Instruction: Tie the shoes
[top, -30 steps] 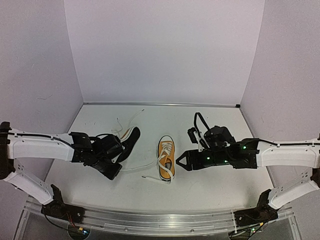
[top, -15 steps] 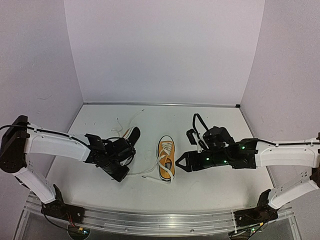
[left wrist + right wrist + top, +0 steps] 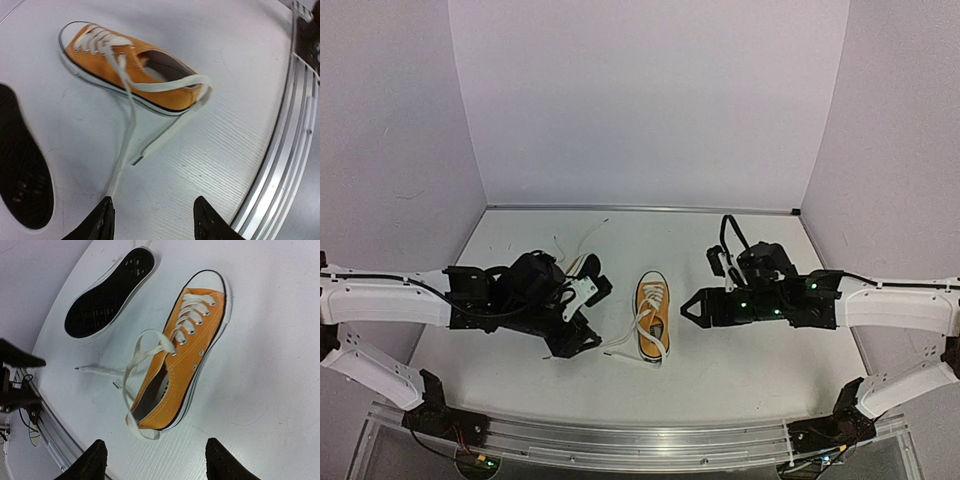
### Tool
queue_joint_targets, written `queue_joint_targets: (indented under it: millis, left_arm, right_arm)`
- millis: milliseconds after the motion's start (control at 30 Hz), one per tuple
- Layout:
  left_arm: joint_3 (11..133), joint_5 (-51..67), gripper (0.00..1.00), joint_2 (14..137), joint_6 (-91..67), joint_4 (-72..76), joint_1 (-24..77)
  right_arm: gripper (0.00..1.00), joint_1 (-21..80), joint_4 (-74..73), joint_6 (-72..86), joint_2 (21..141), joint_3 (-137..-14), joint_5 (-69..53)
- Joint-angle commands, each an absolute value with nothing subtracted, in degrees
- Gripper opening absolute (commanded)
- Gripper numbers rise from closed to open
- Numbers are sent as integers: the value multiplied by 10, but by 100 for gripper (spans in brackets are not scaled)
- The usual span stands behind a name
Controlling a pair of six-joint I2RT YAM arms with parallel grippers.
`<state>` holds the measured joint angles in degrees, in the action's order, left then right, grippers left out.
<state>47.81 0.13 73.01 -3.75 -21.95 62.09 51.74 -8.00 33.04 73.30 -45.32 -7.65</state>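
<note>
Both empty and wide open, my left gripper (image 3: 596,315) and right gripper (image 3: 688,309) flank the orange canvas sneaker (image 3: 653,318) at frame centre, toe upward, white laces (image 3: 129,117) trailing lower-left toward the left one.

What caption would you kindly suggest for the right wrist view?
Open right gripper facing the untied orange shoe; the other shoe lies sole-up beyond.

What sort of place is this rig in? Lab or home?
Probably a lab test cell: plain pale walls enclose the white table, an aluminium rail runs along its near edge, and an orange shoe lies staged.
</note>
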Motion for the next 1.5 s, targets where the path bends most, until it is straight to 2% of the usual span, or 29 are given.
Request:
queue_joint_targets:
  millis: [0,233,500,733,1100,1267,1467]
  left_arm:
    - [491,84,51,798,128,-173,638]
    - [585,111,46,929,251,-206,638]
    - [651,146,40,1030,303,-229,635]
    - [686,170,38,1074,322,-263,610]
    - [714,108,37,1135,320,-291,608]
    - [723,104,25,1140,318,-312,608]
    - [717,105,33,1096,313,-306,608]
  right_arm:
    - [64,478,-76,333,723,-469,-102]
    - [65,453,-74,326,732,-478,-114]
    - [65,442,-72,328,726,-473,-124]
    - [65,439,-72,331,716,-465,-127]
    - [65,438,-72,331,713,-459,-128]
    - [65,437,-71,329,718,-461,-130]
    - [65,437,-71,329,715,-460,-131]
